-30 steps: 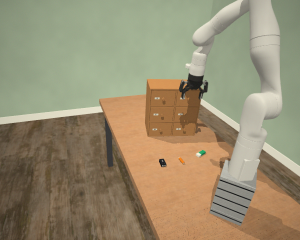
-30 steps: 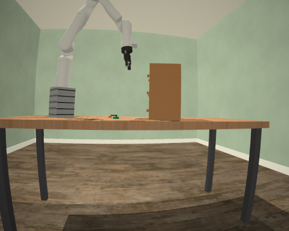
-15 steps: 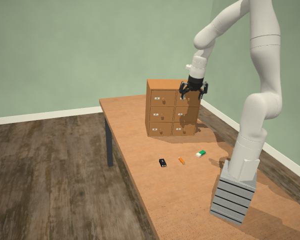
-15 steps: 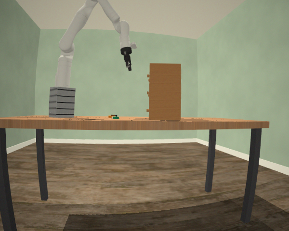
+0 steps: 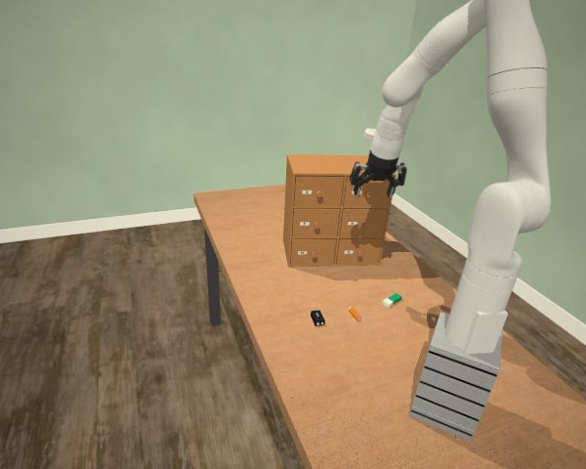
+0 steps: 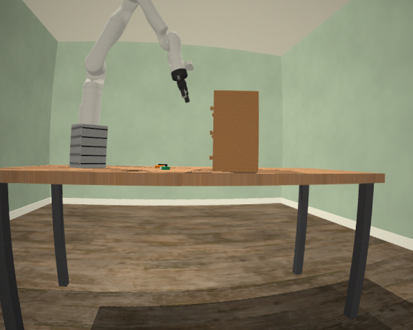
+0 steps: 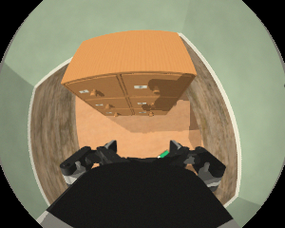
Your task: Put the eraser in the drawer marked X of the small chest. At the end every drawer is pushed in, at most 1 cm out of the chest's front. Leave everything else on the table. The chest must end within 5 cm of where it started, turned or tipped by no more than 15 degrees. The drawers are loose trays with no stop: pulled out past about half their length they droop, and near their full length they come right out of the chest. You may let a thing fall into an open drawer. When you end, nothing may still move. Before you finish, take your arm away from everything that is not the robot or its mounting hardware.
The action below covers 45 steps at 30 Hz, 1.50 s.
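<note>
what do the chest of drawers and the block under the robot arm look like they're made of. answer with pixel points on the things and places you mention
The brown box-shaped chest of drawers [image 5: 288, 212] [image 6: 235, 131] [image 7: 133, 52] looks like matte wood, perhaps veneer: fine grain lines show. The grey ridged block [image 5: 452, 391] [image 6: 93, 150] could be brushed metal, given its streaky sheen, though painted plastic is possible.

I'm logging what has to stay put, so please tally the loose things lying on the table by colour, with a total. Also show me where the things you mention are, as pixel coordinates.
Green and white: 1, the eraser [image 5: 394, 298] [image 6: 165, 168] [image 7: 164, 154]
Orange: 1, the small stick [image 5: 355, 314] [image 6: 159, 166]
Black: 1, the toy-like block [image 5: 317, 318] [image 6: 162, 164]
Total: 3
</note>
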Motion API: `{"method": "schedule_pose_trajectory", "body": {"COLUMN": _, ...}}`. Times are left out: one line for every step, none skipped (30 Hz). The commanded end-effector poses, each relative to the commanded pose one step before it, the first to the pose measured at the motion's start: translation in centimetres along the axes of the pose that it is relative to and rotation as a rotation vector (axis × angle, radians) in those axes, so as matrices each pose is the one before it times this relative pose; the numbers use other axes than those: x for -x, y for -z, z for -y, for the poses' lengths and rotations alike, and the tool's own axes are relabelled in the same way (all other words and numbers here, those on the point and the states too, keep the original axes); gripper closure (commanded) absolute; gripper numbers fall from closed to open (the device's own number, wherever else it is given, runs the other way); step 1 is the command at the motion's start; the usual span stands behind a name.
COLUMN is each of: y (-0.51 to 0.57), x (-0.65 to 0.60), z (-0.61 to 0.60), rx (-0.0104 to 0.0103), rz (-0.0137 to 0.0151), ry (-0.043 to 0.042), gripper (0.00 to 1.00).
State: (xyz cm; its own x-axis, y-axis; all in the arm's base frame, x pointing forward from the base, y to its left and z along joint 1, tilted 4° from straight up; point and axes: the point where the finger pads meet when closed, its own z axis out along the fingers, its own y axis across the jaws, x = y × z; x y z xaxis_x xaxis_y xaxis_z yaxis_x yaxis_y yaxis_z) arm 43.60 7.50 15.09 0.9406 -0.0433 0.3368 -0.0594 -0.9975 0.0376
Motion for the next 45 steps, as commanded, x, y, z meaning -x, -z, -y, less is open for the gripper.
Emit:
{"method": "schedule_pose_trajectory", "body": {"y": 0.035, "x": 0.295, "z": 0.384, "rx": -0.00115, "rz": -0.00354, "ry": 0.01089, "gripper": 0.0}}
{"method": "schedule_pose_trajectory", "body": {"y": -0.069, "x": -0.03, "z": -0.001, "rx": 0.0, "rz": -0.00758, "ry": 0.00002, "gripper": 0.0}}
{"method": "schedule_pose_trajectory", "body": {"y": -0.081, "x": -0.03, "z": 0.003, "rx": -0.00005, "rz": -0.00746, "ry": -0.00002, "gripper": 0.0}}
{"method": "schedule_pose_trajectory", "body": {"y": -0.079, "x": -0.029, "z": 0.002, "rx": -0.00003, "rz": -0.00755, "ry": -0.00002, "gripper": 0.0}}
{"method": "schedule_pose_trajectory", "body": {"y": -0.077, "x": -0.029, "z": 0.001, "rx": -0.00001, "rz": -0.00764, "ry": -0.00001, "gripper": 0.0}}
{"method": "schedule_pose_trajectory", "body": {"y": -0.074, "x": -0.028, "z": -0.001, "rx": 0.00001, "rz": -0.00773, "ry": 0.0, "gripper": 0.0}}
{"method": "schedule_pose_trajectory", "body": {"y": -0.072, "x": -0.028, "z": -0.002, "rx": 0.00003, "rz": -0.00782, "ry": 0.00002, "gripper": 0.0}}
{"method": "schedule_pose_trajectory", "body": {"y": -0.069, "x": -0.027, "z": -0.004, "rx": 0.00005, "rz": -0.00791, "ry": 0.00003, "gripper": 0.0}}
{"method": "schedule_pose_trajectory", "body": {"y": -0.083, "x": -0.027, "z": 0.004, "rx": -0.00006, "rz": -0.00772, "ry": -0.00002, "gripper": 0.0}}
{"method": "schedule_pose_trajectory", "body": {"y": -0.084, "x": -0.026, "z": 0.003, "rx": -0.00006, "rz": -0.00776, "ry": -0.00002, "gripper": 0.0}}
{"method": "schedule_pose_trajectory", "body": {"y": -0.081, "x": -0.026, "z": 0.001, "rx": -0.00002, "rz": -0.00784, "ry": -0.00001, "gripper": 0.0}}
{"method": "schedule_pose_trajectory", "body": {"y": -0.078, "x": -0.025, "z": 0.0, "rx": 0.00001, "rz": -0.00791, "ry": 0.0, "gripper": 0.0}}
{"method": "schedule_pose_trajectory", "body": {"y": -0.075, "x": -0.025, "z": -0.002, "rx": 0.00004, "rz": -0.00799, "ry": 0.00001, "gripper": 0.0}}
{"method": "schedule_pose_trajectory", "body": {"y": -0.072, "x": -0.024, "z": -0.004, "rx": 0.00007, "rz": -0.00807, "ry": 0.00003, "gripper": 0.0}}
{"method": "schedule_pose_trajectory", "body": {"y": -0.083, "x": -0.024, "z": 0.002, "rx": -0.00002, "rz": -0.00791, "ry": -0.00001, "gripper": 0.0}}
{"method": "schedule_pose_trajectory", "body": {"y": -0.087, "x": -0.023, "z": 0.004, "rx": -0.00006, "rz": -0.00786, "ry": -0.00003, "gripper": 0.0}}
{"method": "schedule_pose_trajectory", "body": {"y": 0.0, "x": 0.0, "z": 0.0, "rx": 0.0, "rz": 0.0, "ry": 0.0, "gripper": 0.0}}
{"method": "schedule_pose_trajectory", "body": {"y": 0.0, "x": 0.0, "z": 0.0, "rx": 0.0, "rz": 0.0, "ry": 0.0, "gripper": 0.0}}
{"method": "schedule_pose_trajectory", "body": {"y": -0.084, "x": -0.022, "z": 0.002, "rx": -0.00003, "rz": -0.00792, "ry": -0.00001, "gripper": 0.0}}
{"method": "schedule_pose_trajectory", "body": {"y": -0.081, "x": -0.022, "z": 0.0, "rx": 0.0, "rz": -0.00799, "ry": 0.0, "gripper": 0.0}}
{"method": "schedule_pose_trajectory", "body": {"y": -0.077, "x": -0.021, "z": -0.002, "rx": 0.00003, "rz": -0.00805, "ry": 0.00001, "gripper": 0.0}}
{"method": "schedule_pose_trajectory", "body": {"y": -0.074, "x": -0.021, "z": -0.004, "rx": 0.00007, "rz": -0.00811, "ry": 0.00003, "gripper": 0.0}}
{"method": "schedule_pose_trajectory", "body": {"y": -0.082, "x": -0.02, "z": 0.0, "rx": 0.00003, "rz": -0.00799, "ry": 0.0, "gripper": 0.0}}
{"method": "schedule_pose_trajectory", "body": {"y": -0.089, "x": -0.019, "z": 0.003, "rx": -0.00002, "rz": -0.00788, "ry": -0.00003, "gripper": 0.0}}
{"method": "schedule_pose_trajectory", "body": {"y": -0.086, "x": -0.018, "z": 0.002, "rx": -0.00001, "rz": -0.00792, "ry": -0.00001, "gripper": 0.0}}
{"method": "schedule_pose_trajectory", "body": {"y": -0.082, "x": -0.018, "z": 0.0, "rx": 0.0, "rz": -0.00797, "ry": 0.0, "gripper": 0.0}}
{"method": "schedule_pose_trajectory", "body": {"y": -0.078, "x": -0.017, "z": -0.002, "rx": 0.00001, "rz": -0.00801, "ry": 0.00001, "gripper": 0.0}}
{"method": "schedule_pose_trajectory", "body": {"y": -0.074, "x": -0.017, "z": -0.003, "rx": 0.00002, "rz": -0.00806, "ry": 0.00003, "gripper": 0.0}}
{"method": "schedule_pose_trajectory", "body": {"y": -0.08, "x": -0.016, "z": -0.002, "rx": 0.00005, "rz": -0.00799, "ry": 0.00001, "gripper": 0.0}}
{"method": "schedule_pose_trajectory", "body": {"y": -0.09, "x": -0.015, "z": 0.001, "rx": 0.00007, "rz": -0.00785, "ry": -0.00002, "gripper": 0.0}}
{"method": "schedule_pose_trajectory", "body": {"y": -0.086, "x": -0.015, "z": 0.001, "rx": 0.00004, "rz": -0.00787, "ry": -0.00001, "gripper": 0.0}}
{"method": "schedule_pose_trajectory", "body": {"y": -0.083, "x": -0.014, "z": 0.0, "rx": 0.00001, "rz": -0.0079, "ry": 0.0, "gripper": 0.0}}
{"method": "schedule_pose_trajectory", "body": {"y": -0.079, "x": -0.013, "z": 0.0, "rx": -0.00003, "rz": -0.00792, "ry": 0.00001, "gripper": 0.0}}
{"method": "schedule_pose_trajectory", "body": {"y": 0.0, "x": 0.0, "z": 0.0, "rx": 0.0, "rz": 0.0, "ry": 0.0, "gripper": 0.0}}
{"method": "schedule_pose_trajectory", "body": {"y": 0.0, "x": 0.0, "z": 0.0, "rx": 0.0, "rz": 0.0, "ry": 0.0, "gripper": 0.0}}
{"method": "schedule_pose_trajectory", "body": {"y": -0.074, "x": -0.012, "z": -0.001, "rx": -0.00006, "rz": -0.00795, "ry": 0.00002, "gripper": 0.0}}
{"method": "schedule_pose_trajectory", "body": {"y": -0.076, "x": -0.012, "z": -0.001, "rx": -0.00002, "rz": -0.00793, "ry": 0.00002, "gripper": 0.0}}
{"method": "schedule_pose_trajectory", "body": {"y": -0.091, "x": -0.012, "z": -0.002, "rx": 0.0002, "rz": -0.00781, "ry": -0.00001, "gripper": 0.0}}
{"method": "schedule_pose_trajectory", "body": {"y": -0.087, "x": -0.011, "z": -0.001, "rx": 0.00012, "rz": -0.00781, "ry": 0.0, "gripper": 0.0}}
{"method": "schedule_pose_trajectory", "body": {"y": -0.083, "x": -0.01, "z": 0.0, "rx": 0.00003, "rz": -0.00781, "ry": 0.0, "gripper": 0.0}}
{"method": "schedule_pose_trajectory", "body": {"y": -0.079, "x": -0.009, "z": 0.001, "rx": -0.00005, "rz": -0.00782, "ry": 0.0, "gripper": 0.0}}
{"method": "schedule_pose_trajectory", "body": {"y": -0.075, "x": -0.008, "z": 0.002, "rx": -0.00013, "rz": -0.00782, "ry": 0.0, "gripper": 0.0}}
{"method": "schedule_pose_trajectory", "body": {"y": -0.07, "x": -0.007, "z": 0.003, "rx": -0.00022, "rz": -0.00781, "ry": 0.0, "gripper": 0.0}}
{"method": "schedule_pose_trajectory", "body": {"y": -0.091, "x": -0.009, "z": -0.005, "rx": 0.0003, "rz": -0.00775, "ry": 0.00001, "gripper": 0.0}}
{"method": "schedule_pose_trajectory", "body": {"y": -0.088, "x": -0.007, "z": -0.003, "rx": 0.00021, "rz": -0.00773, "ry": 0.00001, "gripper": 0.0}}
